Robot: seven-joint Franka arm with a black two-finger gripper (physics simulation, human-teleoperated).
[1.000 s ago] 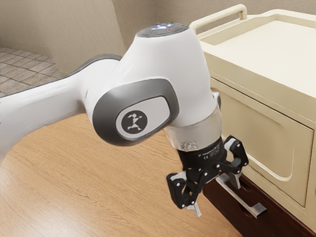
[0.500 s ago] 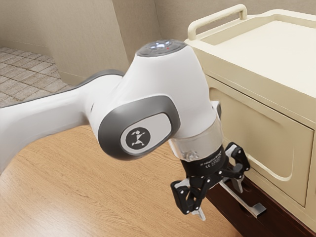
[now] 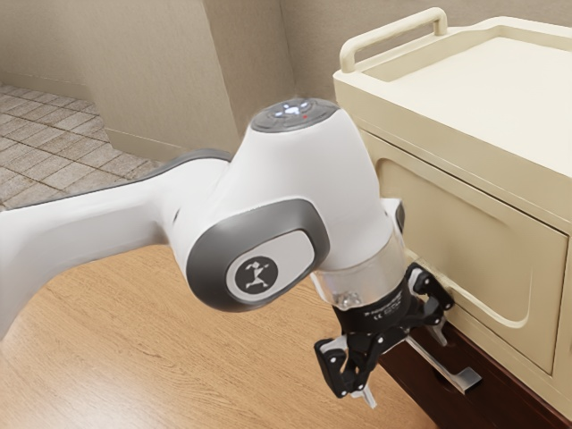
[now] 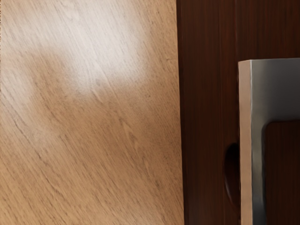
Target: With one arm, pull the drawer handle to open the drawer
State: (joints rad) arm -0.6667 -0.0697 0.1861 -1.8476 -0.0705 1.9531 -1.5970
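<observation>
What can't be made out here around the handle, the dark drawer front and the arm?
- Handle: in the exterior view the open jaws cover its other end; in the wrist view, two picture edges cut it off.
- Dark front: its lower part is cut off by the exterior view's lower edge.
- Oval recess: partly hidden behind the handle in the wrist view.
- Arm's base: beyond the exterior view's left edge.

And we're looking at the cabinet [image 3: 527, 179] on the exterior view's right, rail [image 3: 393, 31] along its top edge, drawer [image 3: 416, 377] below its panel [image 3: 447, 223], handle [image 3: 466, 381] on the drawer, my gripper [image 3: 404, 373] right near the handle.
</observation>
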